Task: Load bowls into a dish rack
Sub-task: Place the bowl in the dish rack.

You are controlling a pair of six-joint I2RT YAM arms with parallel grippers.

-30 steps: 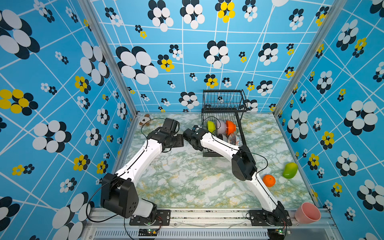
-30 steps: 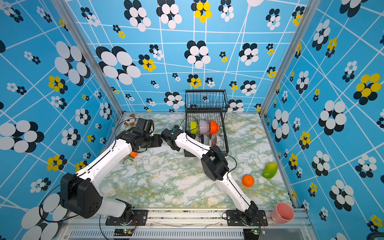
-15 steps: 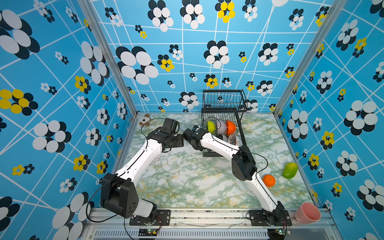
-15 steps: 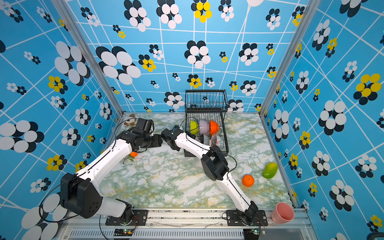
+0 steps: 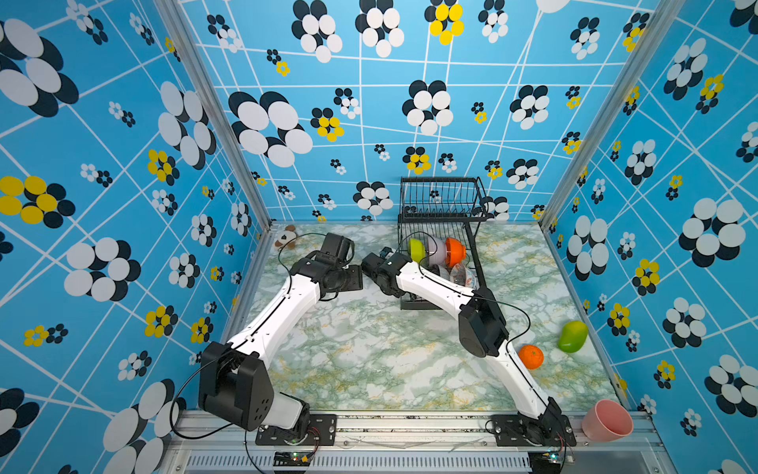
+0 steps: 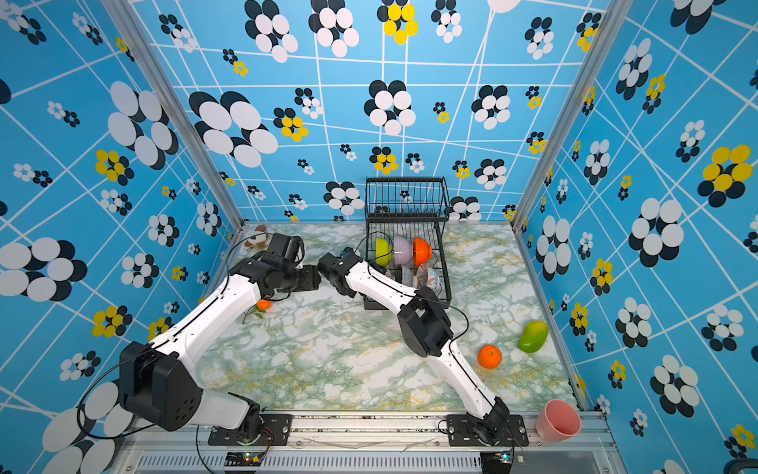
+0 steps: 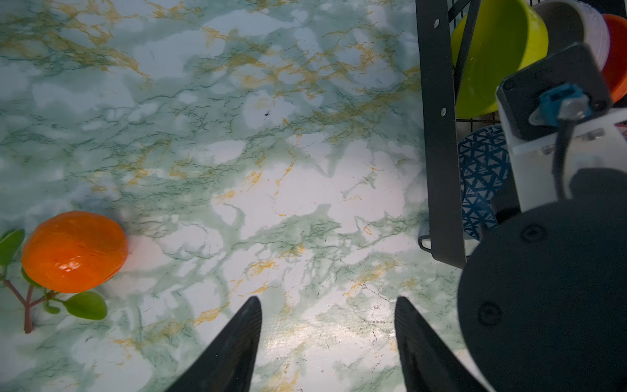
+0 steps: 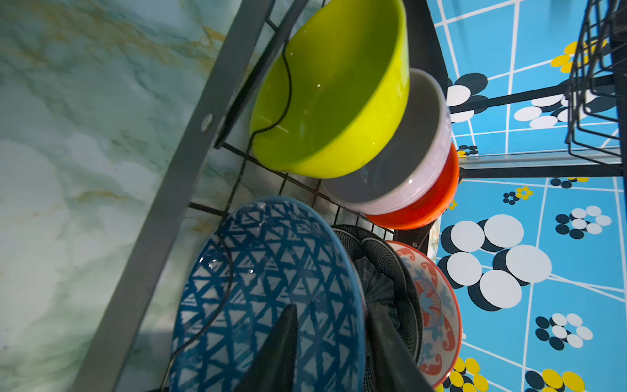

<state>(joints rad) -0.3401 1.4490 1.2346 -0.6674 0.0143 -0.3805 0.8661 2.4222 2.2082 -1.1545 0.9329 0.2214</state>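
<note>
Right gripper [image 8: 331, 305] parted, astride the rim of the blue geometric bowl [image 8: 264, 271]. One finger [image 8: 274, 356] inside the bowl, with a gap to its wall. The other [image 8: 390, 356] just behind the rim, in front of the black bowl [image 8: 383, 264].

Blue geometric bowl on edge in the lower tray of the dish rack [image 8: 176, 190], at the left end of the tray's front row. Next along that row, deeper into the rack: black bowl, then red-blue floral bowl [image 8: 437, 305], all three leaning close together. Behind them in the same tray, a second row on edge: lime-green bowl [image 8: 332, 91] by the rack's left side bar, pale lilac bowl [image 8: 417, 163] nested against it, orange bowl [image 8: 437, 200] against that. All six in the lower tray, below and in front of the raised upper basket [image 5: 441, 197].

Left gripper [image 7: 327, 298] spread wide over the bare marble tabletop [image 7: 271, 169], just outside the rack's left side bar, gripping nothing.

Right arm [image 5: 434, 287] stretched across the rack's front-left corner in both top views.

Farther out: small leafy orange [image 7: 74, 251] on the marble, well left of the rack. Plush toy [image 5: 287, 237] in the back corner, also left of the rack. Loose orange [image 5: 530, 356] and green fruit [image 5: 572, 336] well to the right and front of the rack. Pink cup [image 5: 607, 420] upright at the front rail, farthest from the rack.
</note>
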